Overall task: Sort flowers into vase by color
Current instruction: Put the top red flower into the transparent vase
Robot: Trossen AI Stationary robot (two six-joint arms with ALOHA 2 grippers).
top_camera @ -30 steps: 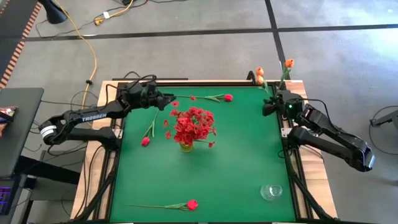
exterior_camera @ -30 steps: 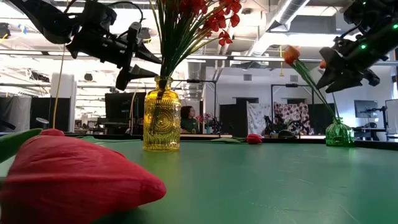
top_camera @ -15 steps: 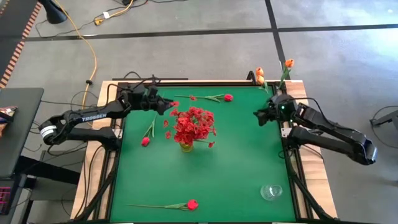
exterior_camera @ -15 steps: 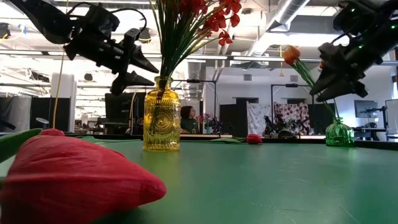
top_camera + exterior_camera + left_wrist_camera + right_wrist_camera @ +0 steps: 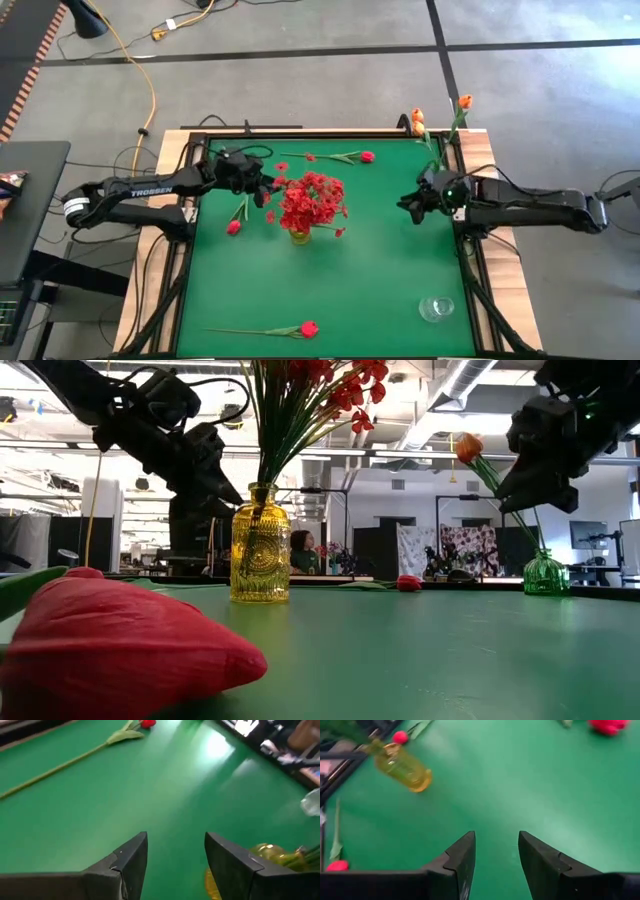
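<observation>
Red bushy sprigs point(image 5: 311, 200) stood bunched in a yellow glass vase point(image 5: 260, 546) near the middle of the green table point(image 5: 380, 290), just beside the left hand point(image 5: 266, 186), toward the middle of the table from it. That hand hovered empty above the cloth, its two fingers point(image 5: 131, 857) spread apart with nothing between them. A red-pink tulip point(image 5: 238, 213) lay flat on the table just beneath and slightly in front of that hand. A second red-pink tulip point(image 5: 340, 156) lay farther off, beyond the hand toward the far edge, and a third point(image 5: 275, 329) lay well apart from both hands near the front edge. Two orange tulips point(image 5: 440, 118) stood in a green glass vase point(image 5: 545, 574) at the far right corner, just behind the right hand point(image 5: 408, 207). The right hand hung over bare cloth, also empty, its fingers point(image 5: 462, 857) parted. A clear glass vase point(image 5: 435, 307) stood empty, well away from the right hand toward the front. Judging from this layout, the reds and oranges appeared sorted, and the step in hand was reaching for one of the loose red-pink tulips. The next move would likely call for lowering the left hand onto the thin stem of the nearest tulip, closing on it, then carrying it to the clear vase.
</observation>
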